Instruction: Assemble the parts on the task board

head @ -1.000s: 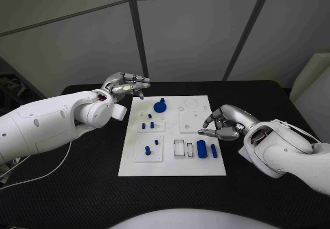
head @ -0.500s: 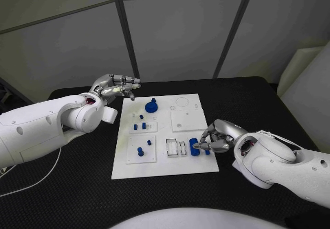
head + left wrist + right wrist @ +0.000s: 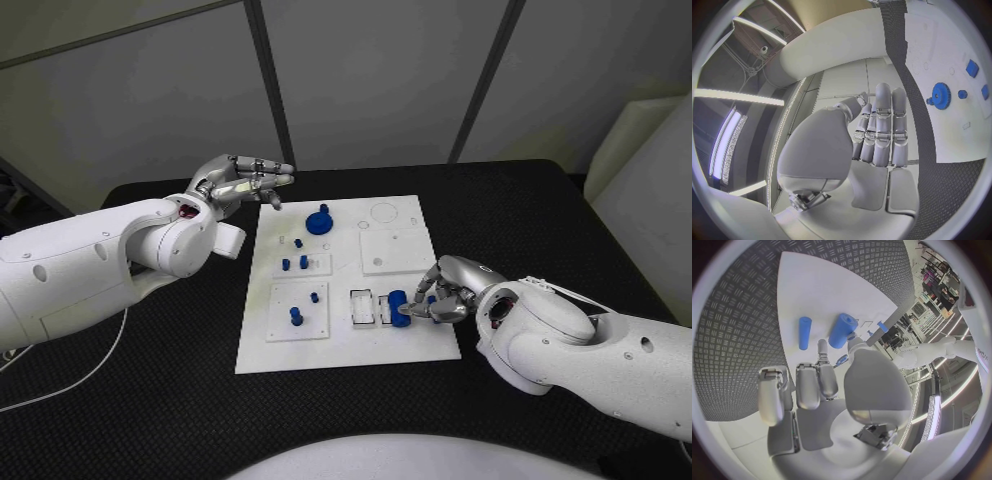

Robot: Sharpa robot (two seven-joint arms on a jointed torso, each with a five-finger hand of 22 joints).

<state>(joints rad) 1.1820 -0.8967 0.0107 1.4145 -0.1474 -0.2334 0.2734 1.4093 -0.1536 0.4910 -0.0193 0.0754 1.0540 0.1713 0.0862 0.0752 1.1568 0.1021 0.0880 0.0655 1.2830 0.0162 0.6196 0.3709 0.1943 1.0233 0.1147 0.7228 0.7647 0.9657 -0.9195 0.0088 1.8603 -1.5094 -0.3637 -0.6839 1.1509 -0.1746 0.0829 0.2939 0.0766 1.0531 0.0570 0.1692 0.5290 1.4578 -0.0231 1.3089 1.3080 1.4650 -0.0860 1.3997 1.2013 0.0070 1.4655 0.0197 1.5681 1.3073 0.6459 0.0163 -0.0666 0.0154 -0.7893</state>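
**A:** Which step would you say is in hand?

**B:** Picking up a part, I'd judge. The right robot hand point(image 3: 450, 293) is down at the near right of the task board point(image 3: 346, 350), fingers curled toward the thick blue cylinder point(image 3: 397, 303) that lies there. In the right wrist view a fingertip point(image 3: 822, 346) reaches between that cylinder point(image 3: 842, 330) and the thinner blue rod point(image 3: 804, 332) beside it. Whether anything is actually pinched, I cannot tell.

**A:** And the left one?

**B:** The left robot hand point(image 3: 245, 178) hovers off the far left corner of the board, above the black tabletop point(image 3: 159, 400), fingers drawn together with nothing in them (its own wrist view shows them lying side by side point(image 3: 879, 130)).

**A:** What does the next move call for?

**B:** A firm hold on the cylinder, then a lift clear of the rod without knocking it, and a carry to whichever seat fits. The square plate point(image 3: 394, 253) on the right of the board looks unfilled, but I can't read its holes.

**A:** Count the pieces for me.

**B:** One board. One blue gear point(image 3: 320, 219) toward the far edge, well apart from the right hand. One thick cylinder, one thin rod. Two white-rimmed slots point(image 3: 361, 308) just left of the cylinder. Small blue pegs: roughly three near the gear point(image 3: 296, 243), two on the near left plate point(image 3: 296, 315). They are tiny, so treat that count as approximate.
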